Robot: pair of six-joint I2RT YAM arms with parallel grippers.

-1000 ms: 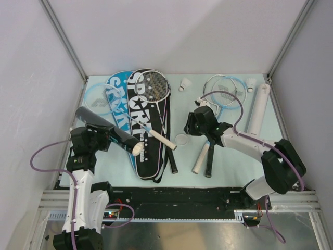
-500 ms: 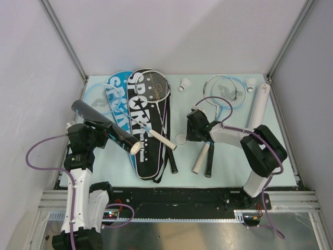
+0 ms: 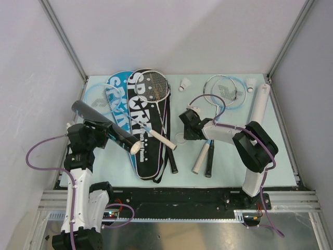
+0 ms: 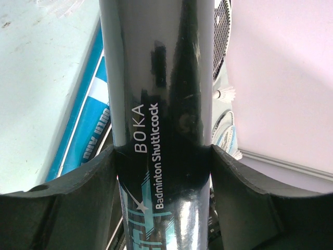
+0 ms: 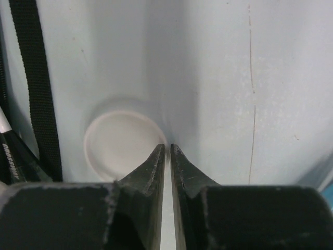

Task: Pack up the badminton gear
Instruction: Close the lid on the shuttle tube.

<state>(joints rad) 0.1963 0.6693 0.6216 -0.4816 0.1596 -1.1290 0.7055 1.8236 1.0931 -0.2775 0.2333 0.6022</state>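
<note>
Both arms grip or nearly so: the left gripper (image 4: 162, 161) clamps the black tube (image 4: 156, 78), slanted above the covers at middle left. The right gripper (image 5: 167, 148), closed to a slit, has its tips at a white cap's (image 5: 119, 140) rim at centre. On the table (image 3: 119, 167) lie four rackets (image 3: 154, 86), two loose shuttlecocks (image 3: 186, 83), two covers (image 3: 143, 122) and one white tube (image 3: 259, 107).

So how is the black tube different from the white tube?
The black tube is dark and glossy; the white tube is plain white. The black tube is clamped in the left jaws; the white tube lies untouched at the table's right edge. The black tube slants sideways; the white tube points almost straight back. Both are long, slim cylinders.
</note>
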